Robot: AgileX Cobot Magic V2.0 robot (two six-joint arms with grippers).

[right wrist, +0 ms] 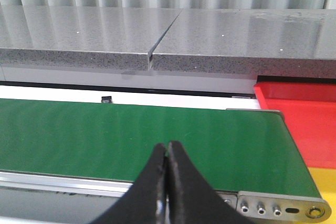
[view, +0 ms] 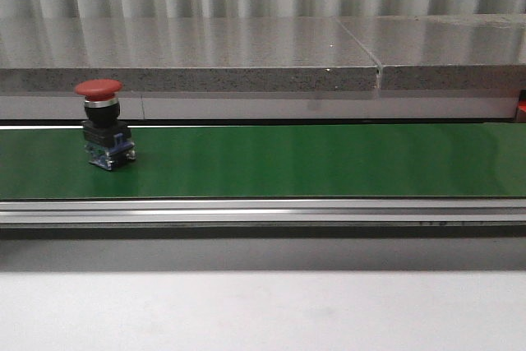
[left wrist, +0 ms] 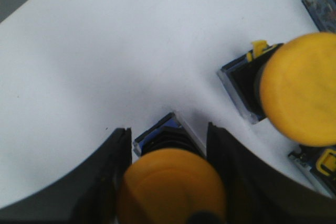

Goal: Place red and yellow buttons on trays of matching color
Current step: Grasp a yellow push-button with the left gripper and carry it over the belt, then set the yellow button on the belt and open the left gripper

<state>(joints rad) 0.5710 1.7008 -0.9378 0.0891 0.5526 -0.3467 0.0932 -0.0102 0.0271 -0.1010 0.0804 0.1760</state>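
Corrugated grey metal sheeting backs the scene, above a speckled grey stone ledge (view: 189, 59) and a long green conveyor belt (view: 312, 160) that runs across the front view. Only that view shows the red mushroom-head push button (view: 102, 123): it stands upright on the belt's left part, apart from both arms. The right wrist view alone shows the belt's end roller with a red plastic tray (right wrist: 302, 121) just beside it and a yellow tray (right wrist: 323, 182) nearer the camera; what shows of either tray holds nothing. The right gripper (right wrist: 167, 171) hangs over the belt's near edge, its black fingers pressed together on nothing. The left wrist view alone shows a white bench (left wrist: 115, 51), where the left gripper (left wrist: 168, 174) has its fingers clamped around a yellow mushroom-head push button (left wrist: 170, 184). A second yellow push button (left wrist: 296, 87) stands near it.
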